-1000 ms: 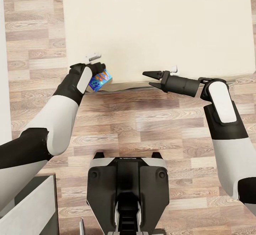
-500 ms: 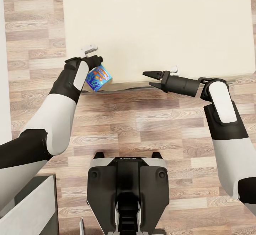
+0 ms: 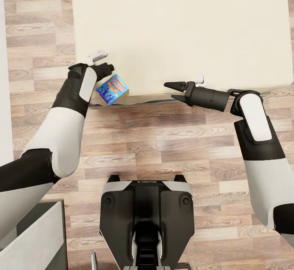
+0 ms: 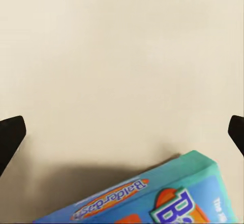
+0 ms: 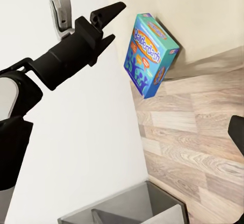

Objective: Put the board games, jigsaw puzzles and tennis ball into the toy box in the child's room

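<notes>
My fingertips point(image 4: 10, 135) sat spread wide over the cream bed point(image 4: 122, 56). The Balderdash box point(image 4: 152, 196) lay on it, untouched between them.

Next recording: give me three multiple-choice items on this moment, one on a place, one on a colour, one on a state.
1. Where is the board game box?
A. At the bed's near edge, by the left claw
B. In the right claw
C. On the robot's base

2. What is the box's main colour?
A. Red
B. Blue-teal
C. Yellow

3. How is the left claw?
A. Shut on the box
B. Shut on nothing
C. Open, apart from the box

Key: 1 A, the board game box sits tilted at the edge of the bed, while the right claw is empty. 2 B, its faces are blue-teal. 3 C, the right wrist view shows the left claw spread, with a gap to the box.
</notes>
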Available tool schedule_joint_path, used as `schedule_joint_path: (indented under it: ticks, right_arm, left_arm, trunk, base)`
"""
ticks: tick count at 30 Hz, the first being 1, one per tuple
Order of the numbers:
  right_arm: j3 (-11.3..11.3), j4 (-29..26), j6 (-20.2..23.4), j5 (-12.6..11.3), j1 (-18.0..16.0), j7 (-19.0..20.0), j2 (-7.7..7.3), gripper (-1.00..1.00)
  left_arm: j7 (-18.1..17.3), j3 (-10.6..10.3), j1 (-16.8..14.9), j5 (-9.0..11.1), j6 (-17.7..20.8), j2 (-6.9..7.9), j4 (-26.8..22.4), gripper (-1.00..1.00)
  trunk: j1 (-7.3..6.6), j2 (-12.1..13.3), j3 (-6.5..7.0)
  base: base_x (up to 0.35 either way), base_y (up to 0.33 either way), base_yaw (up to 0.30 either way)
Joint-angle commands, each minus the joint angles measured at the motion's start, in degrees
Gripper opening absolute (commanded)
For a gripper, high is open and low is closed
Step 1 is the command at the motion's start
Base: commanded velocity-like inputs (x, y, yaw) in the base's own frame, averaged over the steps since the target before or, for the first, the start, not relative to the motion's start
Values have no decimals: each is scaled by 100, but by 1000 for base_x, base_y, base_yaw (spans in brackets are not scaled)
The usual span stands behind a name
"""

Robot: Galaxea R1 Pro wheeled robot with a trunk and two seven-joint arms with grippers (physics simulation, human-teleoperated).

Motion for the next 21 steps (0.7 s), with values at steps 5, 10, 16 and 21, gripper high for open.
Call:
schedule_joint_path:
  ticks: [5,10,16,21]
  right_arm:
    - [-3,-2,10,-6,-3,7,-12,100]
    - [-15,-2,10,-12,-1,24,-66,100]
    - [-31,-2,10,-23,0,32,-104,100]
    - [-48,-3,10,-54,-2,35,-140,100]
  left_arm:
    - [129,373,-2,43,423,147,-263,100]
    - [154,675,-3,42,1142,589,-610,100]
    - [106,1070,-1,61,1914,1508,-789,100]
    - [77,1411,35,70,2286,2454,-808,100]
  trunk:
    - [4,-9,-6]
    - [4,-9,-6]
    - [4,-9,-6]
    - [4,-9,-6]
  base:
    - [0,0,0]
    - [0,0,0]
    - [0,0,0]
    - [0,0,0]
